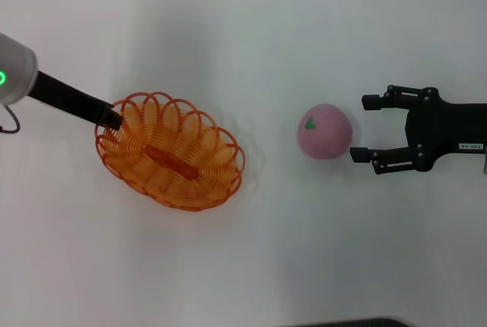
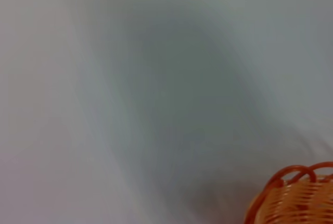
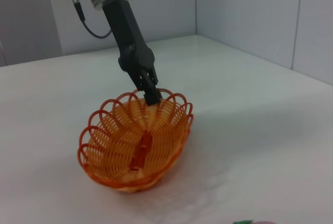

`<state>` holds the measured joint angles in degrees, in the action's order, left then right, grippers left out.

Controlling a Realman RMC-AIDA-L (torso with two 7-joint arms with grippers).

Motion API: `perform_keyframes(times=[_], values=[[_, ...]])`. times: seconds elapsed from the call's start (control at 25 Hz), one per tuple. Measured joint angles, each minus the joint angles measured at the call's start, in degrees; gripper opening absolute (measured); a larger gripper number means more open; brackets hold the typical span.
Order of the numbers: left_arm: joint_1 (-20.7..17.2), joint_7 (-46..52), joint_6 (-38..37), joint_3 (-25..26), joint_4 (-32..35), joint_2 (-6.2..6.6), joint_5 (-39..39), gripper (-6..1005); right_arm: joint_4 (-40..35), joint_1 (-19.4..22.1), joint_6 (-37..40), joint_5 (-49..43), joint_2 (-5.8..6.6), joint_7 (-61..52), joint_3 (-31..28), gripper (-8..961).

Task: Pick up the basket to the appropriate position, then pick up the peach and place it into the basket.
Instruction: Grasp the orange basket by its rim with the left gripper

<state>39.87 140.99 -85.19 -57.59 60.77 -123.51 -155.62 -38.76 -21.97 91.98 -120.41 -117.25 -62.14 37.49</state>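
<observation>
The left gripper is clamped on the rim of the orange basket, which sits tilted on the white table. Well to its right lies the peach, just beside the right gripper, whose jaws are spread wide and hold nothing

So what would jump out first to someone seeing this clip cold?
The orange basket stands out on the white table, left of centre and tilted, with the left gripper clamped on its scalloped rim. Next comes the pink peach to the right, lying just in front of the open right gripper, whose fingers do not touch it.
</observation>
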Motion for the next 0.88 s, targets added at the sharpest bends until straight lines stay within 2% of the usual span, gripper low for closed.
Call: perform_keyframes(times=[0.12, 0.32, 0.56, 0.68, 0.88], values=[[1.71, 0.02, -3.19, 6.34, -1.94, 0.45, 0.04, 114, 0.00, 0.00, 0.04, 0.00, 0.00, 0.00, -0.01, 924], [3.52, 0.04, -7.08, 15.07, -5.94, 2.18, 0.75, 95, 0.00, -0.01, 0.09, 0.00, -0.05, 0.00, -0.08, 924], [2.81, 0.56, -9.34, 19.37, -8.86, 4.17, 5.80, 53, 0.00, -0.01, 0.32, 0.00, -0.09, -0.03, -0.11, 925], [2.19, 0.84, -10.06, 21.24, -8.96, 4.25, 6.22, 53, 0.00, -0.01, 0.48, 0.00, -0.09, -0.07, -0.23, 925], [-0.64, 1.29, -9.46, 23.51, -8.06, 3.01, 8.91, 52, 0.00, 0.00, 0.64, 0.00, -0.15, -0.09, -0.31, 924]])
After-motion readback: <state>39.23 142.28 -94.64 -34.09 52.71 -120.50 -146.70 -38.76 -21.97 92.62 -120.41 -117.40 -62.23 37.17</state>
